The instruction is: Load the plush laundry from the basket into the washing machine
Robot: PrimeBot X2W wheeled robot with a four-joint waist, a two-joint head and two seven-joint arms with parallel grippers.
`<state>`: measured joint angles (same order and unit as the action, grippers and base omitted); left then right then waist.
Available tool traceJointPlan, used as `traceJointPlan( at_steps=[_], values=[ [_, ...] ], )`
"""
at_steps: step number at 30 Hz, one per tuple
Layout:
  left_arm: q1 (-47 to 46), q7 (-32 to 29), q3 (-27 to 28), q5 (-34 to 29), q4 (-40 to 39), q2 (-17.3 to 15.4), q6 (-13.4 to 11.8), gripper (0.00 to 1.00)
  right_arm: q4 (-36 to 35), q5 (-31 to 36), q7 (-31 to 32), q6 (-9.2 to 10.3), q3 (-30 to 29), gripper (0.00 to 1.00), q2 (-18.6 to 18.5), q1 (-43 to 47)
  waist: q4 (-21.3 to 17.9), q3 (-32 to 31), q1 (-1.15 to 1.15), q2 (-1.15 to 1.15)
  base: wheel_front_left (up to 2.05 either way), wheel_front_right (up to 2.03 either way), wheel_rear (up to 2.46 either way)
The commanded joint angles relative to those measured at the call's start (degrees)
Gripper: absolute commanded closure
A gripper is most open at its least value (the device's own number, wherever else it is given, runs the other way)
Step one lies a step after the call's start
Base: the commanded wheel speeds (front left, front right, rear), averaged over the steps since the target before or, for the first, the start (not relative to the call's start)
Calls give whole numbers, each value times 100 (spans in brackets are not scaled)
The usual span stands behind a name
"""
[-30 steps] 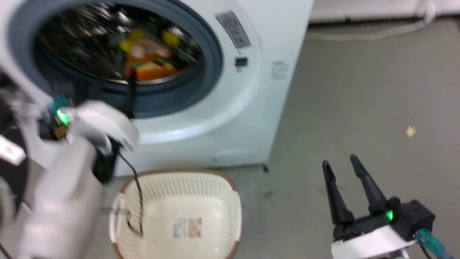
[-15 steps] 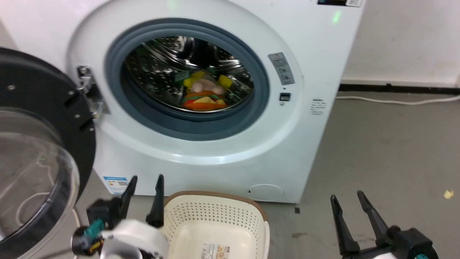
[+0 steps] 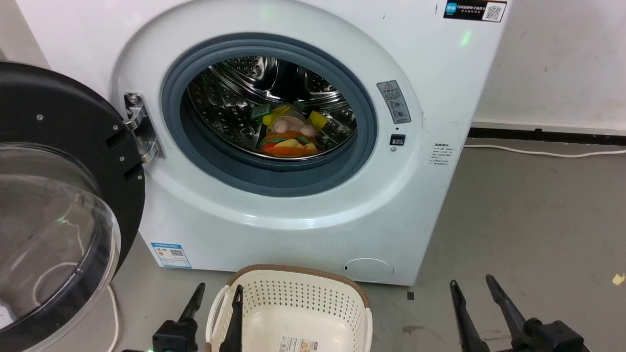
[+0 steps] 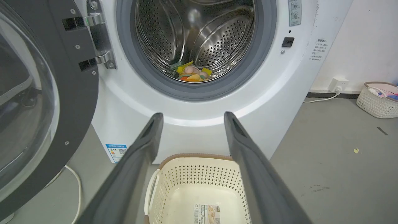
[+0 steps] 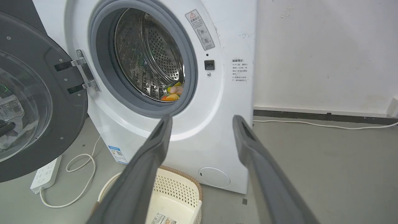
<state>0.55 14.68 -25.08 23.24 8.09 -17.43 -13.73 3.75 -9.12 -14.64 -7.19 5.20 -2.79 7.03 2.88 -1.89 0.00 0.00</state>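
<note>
Left gripper (image 3: 219,287) and right gripper (image 3: 471,280) gape empty, the left at the basket, the right over grey floor (image 3: 528,220) by white wall (image 3: 562,63).

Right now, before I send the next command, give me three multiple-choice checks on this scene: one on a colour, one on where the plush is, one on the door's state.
1. What colour is the rim of the basket?
A) blue B) brown C) black

2. Where is the plush laundry?
A) in the basket B) on the floor C) in the drum of the washing machine

3. How is the door?
A) shut B) swung open C) taken off

Answers:
1 B: a brown woven-look band tops the cream wall.
2 C: the pink and orange toy lies low in the steel drum, while the basket's bottom shows a paper label.
3 B: it hangs wide on its hinge, to the robot's left.
</note>
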Motion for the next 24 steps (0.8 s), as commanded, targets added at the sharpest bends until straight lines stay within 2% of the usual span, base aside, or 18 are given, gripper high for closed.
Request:
traceJointPlan(
  at_steps=[1, 2, 3, 24],
  values=[
    [110, 31, 80, -66, -83, 45, -27, 0, 36, 1, 28, -30, 0, 0, -9, 84, 16, -4, 0, 0, 0, 0, 0],
    [129, 31, 108, -103, -119, 63, -1, 0, 43, 0, 33, -30, 13, 0, -9, 85, 21, -4, 0, 0, 0, 0, 0],
    [70, -4, 89, -83, -94, 53, -12, 100, 20, 1, 26, 2, 14, 100, 1, 0, 20, -4, 0, 0, 0, 0, 0],
    [52, -210, 418, -388, -185, 241, 177, 100, -37, 126, 223, 4, -57, 100, 1, -99, -22, 22, 0, 0, 0, 0, 0]
  ],
)
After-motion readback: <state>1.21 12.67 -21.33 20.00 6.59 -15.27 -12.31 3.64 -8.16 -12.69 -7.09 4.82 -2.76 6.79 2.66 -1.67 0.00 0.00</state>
